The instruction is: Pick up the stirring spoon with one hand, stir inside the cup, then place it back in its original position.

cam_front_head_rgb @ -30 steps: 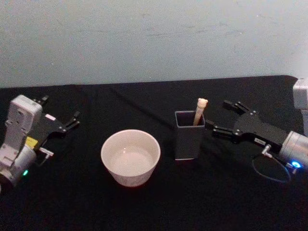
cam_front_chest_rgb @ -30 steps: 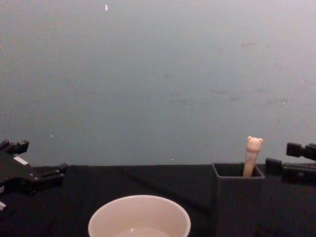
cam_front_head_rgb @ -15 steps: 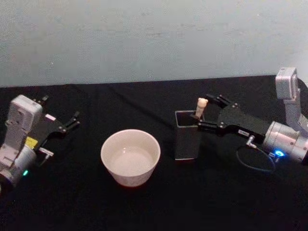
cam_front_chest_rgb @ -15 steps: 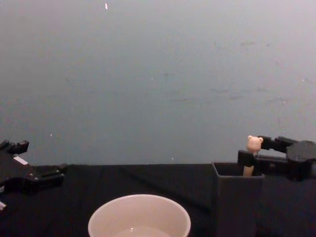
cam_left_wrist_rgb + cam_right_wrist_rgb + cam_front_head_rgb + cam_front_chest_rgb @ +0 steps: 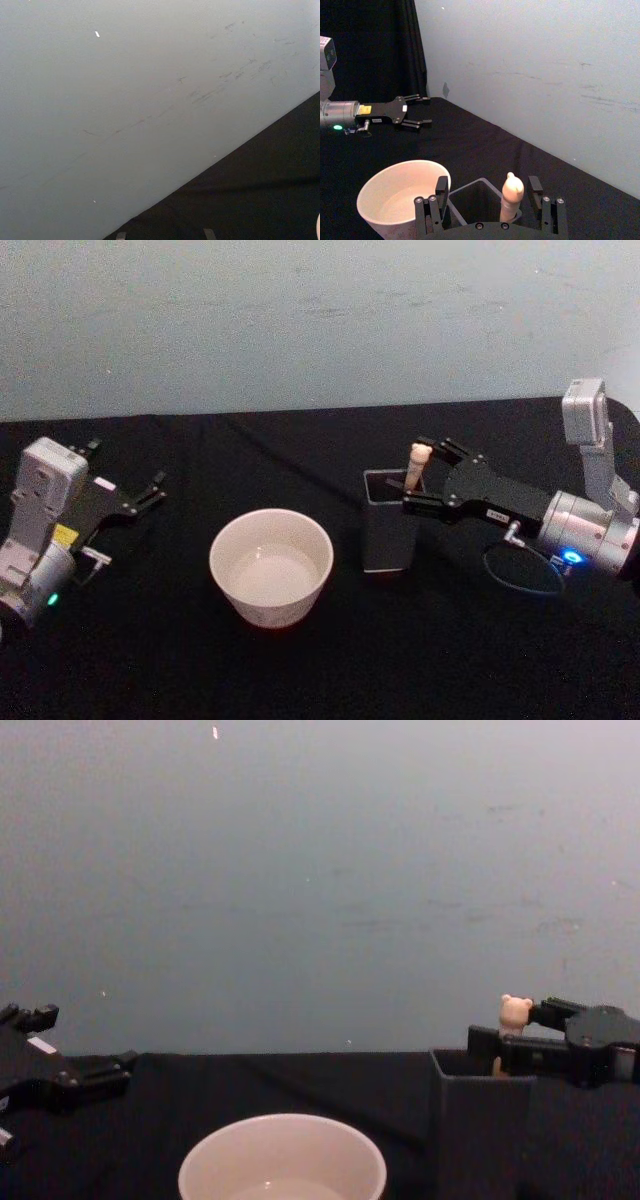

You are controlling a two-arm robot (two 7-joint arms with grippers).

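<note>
Cream-beige and slim, the stirring spoon point(image 5: 417, 462) stands in the dark grey holder box point(image 5: 388, 540), just right of the cup point(image 5: 268, 612), its bowl hidden inside. The right gripper point(image 5: 415, 474) reaches in from the right with its jaws spread to either side of the handle, not yet pinching it. The left gripper point(image 5: 150, 492) sits parked, jaws spread, far left above the black cloth point(image 5: 150, 660). In the right wrist view the handle looks off-centre between the jaws, so closing may shove it sideways against the box wall, or catch only the bear head and let it slip on lifting.
</note>
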